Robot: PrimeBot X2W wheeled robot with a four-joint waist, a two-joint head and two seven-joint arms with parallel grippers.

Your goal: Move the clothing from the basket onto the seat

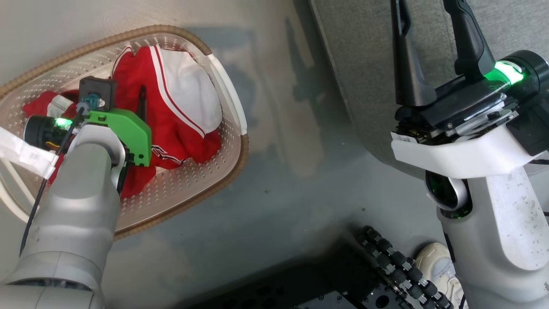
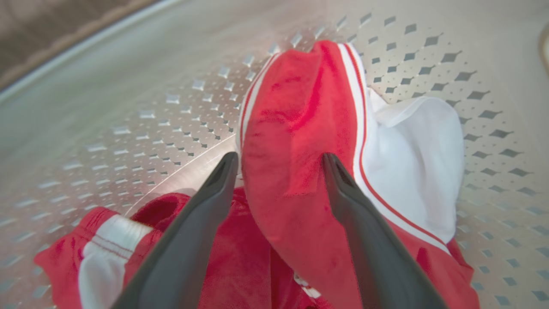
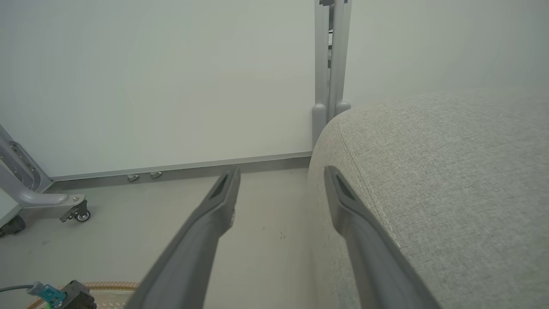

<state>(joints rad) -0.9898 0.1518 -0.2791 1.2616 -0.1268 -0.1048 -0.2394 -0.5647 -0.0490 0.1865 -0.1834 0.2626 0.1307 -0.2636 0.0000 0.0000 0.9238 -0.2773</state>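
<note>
Right now the clothing (image 1: 180,141) is all in the basket (image 1: 201,184), at the upper left of the head view. It is a red heap with white stripes and a big white patch. One red fold stands up higher than the rest.

The left fingers (image 2: 193,240) are down inside the basket. They are wide apart, one on each side of that tall fold, in the middle of the left wrist view. They hold nothing yet. I think the job now is to grab this fold.

To do it well, the fingers should go a bit deeper, so that lots of cloth sits between them, and then close tight. A pinch on just the thin edge could slip off. The cloth looks soft and floppy, so it will hang down when it goes up. The lift should be high enough to clear the brown rim (image 1: 245,152), or the light basket might tip or come along. A second red piece (image 2: 64,257) lies at the lower left of the wrist view. It might get dragged up too.

The basket stands on the grey floor (image 1: 291,180). The seat (image 1: 360,64) is at the upper right of the head view, with bare floor between it and the basket. The right fingers (image 3: 369,249) are wide apart too, hold nothing, and wait by the seat's edge.
</note>
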